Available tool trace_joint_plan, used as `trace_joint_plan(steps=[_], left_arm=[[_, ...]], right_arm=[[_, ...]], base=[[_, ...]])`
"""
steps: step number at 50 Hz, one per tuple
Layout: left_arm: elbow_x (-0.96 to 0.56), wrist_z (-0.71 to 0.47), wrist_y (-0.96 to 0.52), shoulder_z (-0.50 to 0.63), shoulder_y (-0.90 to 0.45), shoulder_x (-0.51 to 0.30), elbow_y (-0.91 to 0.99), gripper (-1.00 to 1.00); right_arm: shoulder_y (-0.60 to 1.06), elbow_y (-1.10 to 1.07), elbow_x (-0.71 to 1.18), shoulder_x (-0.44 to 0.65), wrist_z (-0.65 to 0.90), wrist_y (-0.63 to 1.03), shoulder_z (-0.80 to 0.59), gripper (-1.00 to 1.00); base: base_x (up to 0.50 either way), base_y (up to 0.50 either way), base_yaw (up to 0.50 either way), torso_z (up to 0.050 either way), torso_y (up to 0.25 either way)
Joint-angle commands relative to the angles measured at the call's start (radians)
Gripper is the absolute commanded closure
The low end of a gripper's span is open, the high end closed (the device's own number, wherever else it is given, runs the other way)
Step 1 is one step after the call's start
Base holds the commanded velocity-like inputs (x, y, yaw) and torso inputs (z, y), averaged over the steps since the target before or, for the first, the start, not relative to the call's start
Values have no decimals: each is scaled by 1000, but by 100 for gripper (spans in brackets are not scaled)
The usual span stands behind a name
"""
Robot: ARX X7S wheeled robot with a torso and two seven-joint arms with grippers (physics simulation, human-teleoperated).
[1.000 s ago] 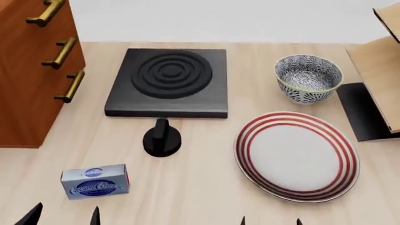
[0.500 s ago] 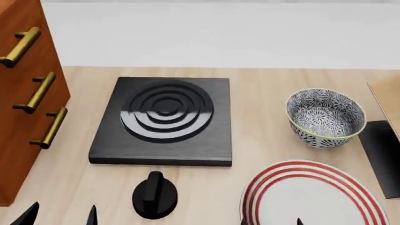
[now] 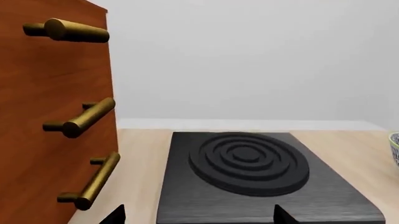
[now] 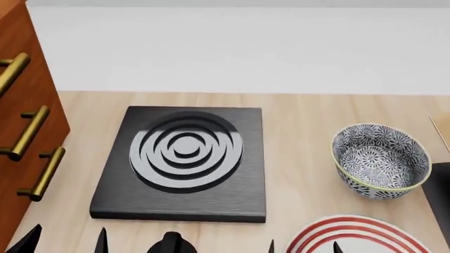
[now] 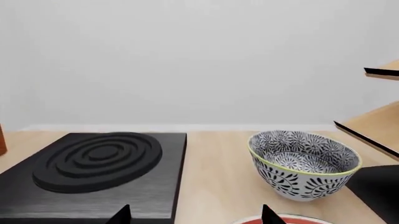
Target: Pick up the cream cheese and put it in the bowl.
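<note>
On my left wrist view, the open left claw (image 3: 198, 215) faces a burner (image 3: 248, 161) beside drawers (image 3: 53, 116). On my head view, the bowl (image 4: 380, 161) stands right; no cream cheese shows. On my right wrist view, the open right claw (image 5: 195, 215) faces that bowl.

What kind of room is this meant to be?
Probably a simulated kitchen counter. A black stove burner with raised rings sits on the wooden countertop, beside a patterned bowl, a red-ringed plate and a wooden cabinet with brass handles.
</note>
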Motion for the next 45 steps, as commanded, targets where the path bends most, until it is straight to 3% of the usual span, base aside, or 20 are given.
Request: trace_joint_plan(steps=[1,6,15,17,20,28,30,33,37,41,45], left_arm=[[-18,-4,-3,5,6,-12,18,-100],[-35,-5,-22,0,3,-25,47,-100],[-50,-57,-205,-20,-58,-89,275,-100],[-125,-68,-335,-54,-126,-107,353,-100],[-148,-78,-408,-54,-178,-114,375,-100],[-373,-153,-815,-162,-511,-151,508,-100],[-464,-188,-961,-210,-651,-146,498,-100],[-492,-222,-1040,-213,-731,-149,508,-100],[-591,-255,-1168,-277,-825,-137,521,-100],[-572,-275,-1179,-247,-859,-156,541,-100],[-631,-305,-1260,-289,-914,-148,564,-100]], right_arm=[[-3,-5,14,6,5,-6,1,-100],[-13,-30,-9,17,12,-18,-7,-100],[13,-258,-5,73,30,157,-9,-100],[58,-340,15,90,38,257,1,-100],[105,-399,49,104,39,348,13,-100],[386,-598,169,155,75,756,77,-100],[475,-639,232,162,86,871,125,-100],[559,-665,296,165,97,978,169,-100],[614,-675,353,164,99,1053,211,-100],[622,-696,361,175,106,1074,216,-100],[624,-713,378,178,114,1090,245,-100]], base=[[355,0,0,0,0],[0,0,0,0,0],[0,0,0,0,0],[0,0,0,0,0],[0,0,0,0,0],[0,0,0,0,0],[0,0,0,0,0],[0,0,0,0,0],[0,0,0,0,-63],[3,0,0,-2,-250],[0,0,0,-2,-250]])
